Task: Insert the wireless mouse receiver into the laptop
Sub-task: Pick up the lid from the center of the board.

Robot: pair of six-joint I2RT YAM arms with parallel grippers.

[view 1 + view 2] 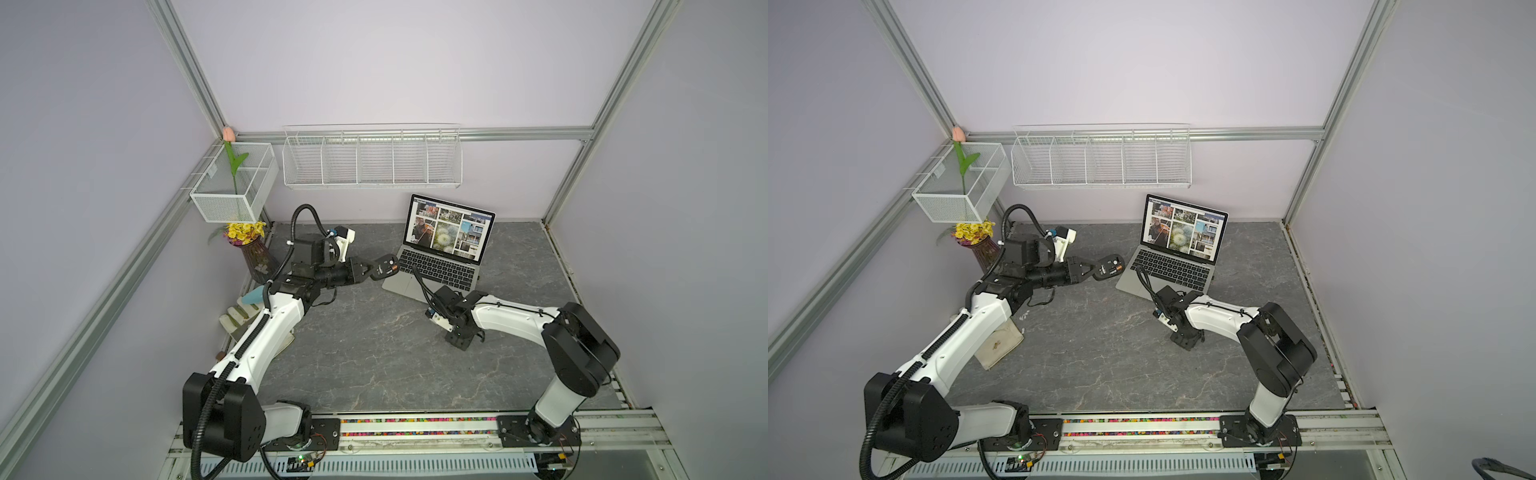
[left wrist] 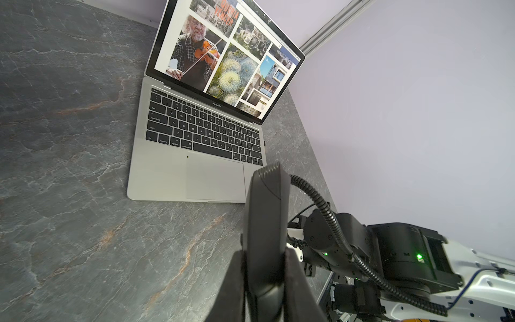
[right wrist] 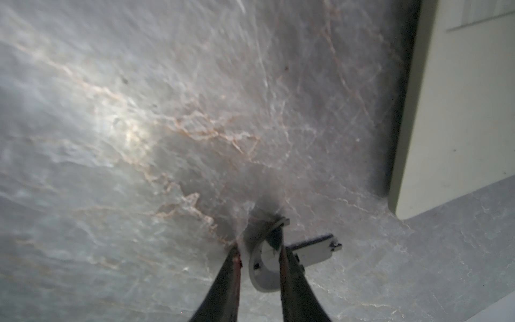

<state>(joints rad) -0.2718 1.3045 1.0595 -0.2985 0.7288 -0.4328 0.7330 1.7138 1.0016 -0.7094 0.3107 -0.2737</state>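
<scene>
We find the laptop (image 1: 444,270) on the table (image 1: 374,374), toward the far side, right of centre. Just left of it, the mouse (image 1: 387,265) sits in the left gripper (image 1: 372,269). A curved piece (image 3: 261,277) lies on the table before the laptop's near edge. A vase (image 1: 255,259) stands far left, with a wire shelf (image 1: 372,166) on the wall behind.

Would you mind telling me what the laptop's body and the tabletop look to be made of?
The laptop: probably aluminium, matte silver-grey, evenly smooth with crisp edges. The tabletop: looks like grey stone or a stone-print laminate, with pale and rusty veins and a slight sheen.
</scene>
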